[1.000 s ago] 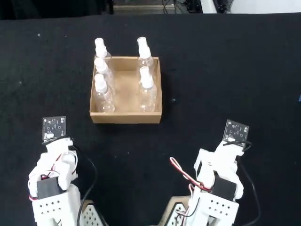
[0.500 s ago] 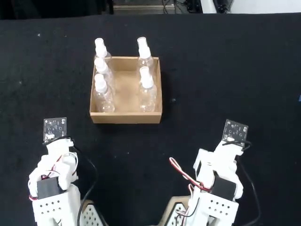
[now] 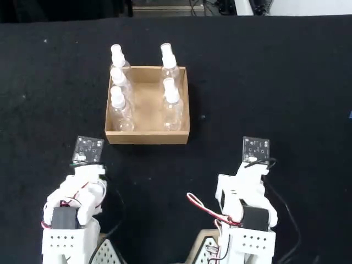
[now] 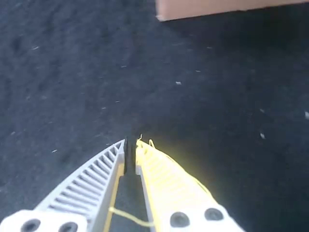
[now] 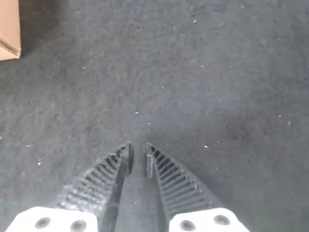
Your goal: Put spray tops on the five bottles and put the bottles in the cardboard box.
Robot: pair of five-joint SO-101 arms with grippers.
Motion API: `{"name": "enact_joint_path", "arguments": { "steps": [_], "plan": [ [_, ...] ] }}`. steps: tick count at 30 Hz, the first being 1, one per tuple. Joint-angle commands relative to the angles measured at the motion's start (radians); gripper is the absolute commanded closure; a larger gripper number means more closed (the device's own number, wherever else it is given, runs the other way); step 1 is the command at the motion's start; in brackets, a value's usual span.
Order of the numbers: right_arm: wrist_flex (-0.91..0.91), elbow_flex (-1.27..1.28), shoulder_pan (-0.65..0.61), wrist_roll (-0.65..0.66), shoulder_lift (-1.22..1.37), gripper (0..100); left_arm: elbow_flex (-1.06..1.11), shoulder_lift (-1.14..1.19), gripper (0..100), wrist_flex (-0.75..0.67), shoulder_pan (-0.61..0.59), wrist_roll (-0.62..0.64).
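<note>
The cardboard box point(image 3: 147, 135) sits open at mid-table. Several clear bottles with white spray tops stand upright inside it: three along its left wall point(image 3: 119, 99) and two along its right wall point(image 3: 171, 96). The left arm point(image 3: 77, 192) is folded back at the near left edge, in front of the box's left corner. My left gripper point(image 4: 130, 145) is shut over bare black cloth, with nothing in it. The right arm point(image 3: 245, 192) is folded back at the near right. My right gripper point(image 5: 137, 157) is shut to a thin slit, holding nothing.
Black cloth point(image 3: 275, 82) covers the whole table, with open room on both sides of the box. A box corner point(image 4: 212, 7) shows far ahead of the left gripper, and another box corner point(image 5: 8, 29) lies off to the side ahead of the right gripper.
Both arms have swung inward toward the table's middle, each wrist now nearer the box's front corners. The box and bottles have not moved.
</note>
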Motion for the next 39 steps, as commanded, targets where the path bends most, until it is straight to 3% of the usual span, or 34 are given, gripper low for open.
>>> {"name": "enact_joint_path", "arguments": {
  "steps": [1,8,19,39],
  "plan": [
    [0.008,-0.008,-0.012,0.008,-0.097,98.4,0.022,-0.006,97,0.005,0.031,0.000],
    [0.008,-0.008,0.112,0.008,-0.097,98.4,0.022,-0.006,97,0.005,0.031,0.000],
    [0.008,-0.008,0.000,0.008,-0.099,98.4,0.022,-0.006,97,0.005,0.031,0.000],
    [0.008,-0.008,0.000,0.008,-0.097,98.4,0.022,0.000,97,0.005,0.035,0.000]
  ]
}}
